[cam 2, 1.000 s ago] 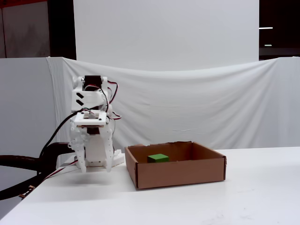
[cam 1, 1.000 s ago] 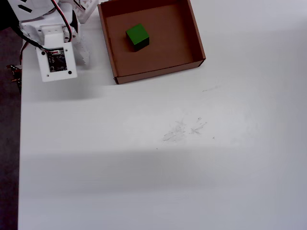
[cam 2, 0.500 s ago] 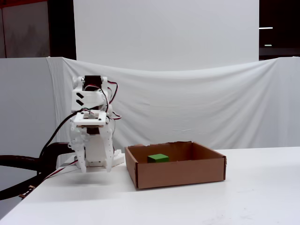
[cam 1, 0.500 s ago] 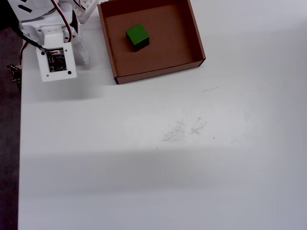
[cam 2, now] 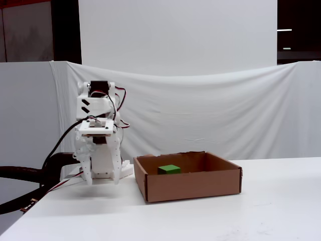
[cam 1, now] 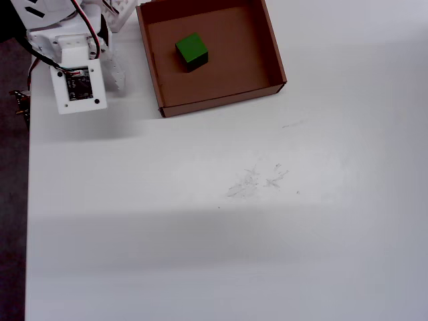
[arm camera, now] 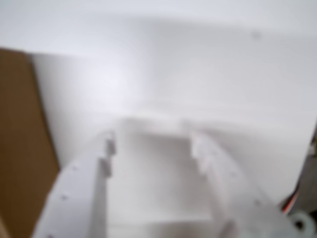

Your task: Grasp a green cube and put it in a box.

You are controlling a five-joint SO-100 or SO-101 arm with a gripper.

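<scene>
The green cube [cam 1: 191, 49] sits inside the box [cam 1: 221, 102], on its brown floor toward the back left in the overhead view. In the fixed view the green cube [cam 2: 169, 169] shows just above the front wall of the box [cam 2: 193, 186]. My gripper [cam 2: 102, 182] hangs pointing down over the table, left of the box and apart from it. The blurred wrist view shows the gripper [arm camera: 152, 144] open, only white table between its fingers, with the box wall [arm camera: 20, 139] at the left. From overhead, the wrist camera board [cam 1: 79, 85] covers most of the gripper.
The table's left edge [cam 1: 28, 200] runs close beside the arm, with dark cables [cam 2: 25, 175] trailing off it. Faint scuff marks [cam 1: 257, 180] lie mid-table. A white cloth backdrop [cam 2: 210, 110] hangs behind the table.
</scene>
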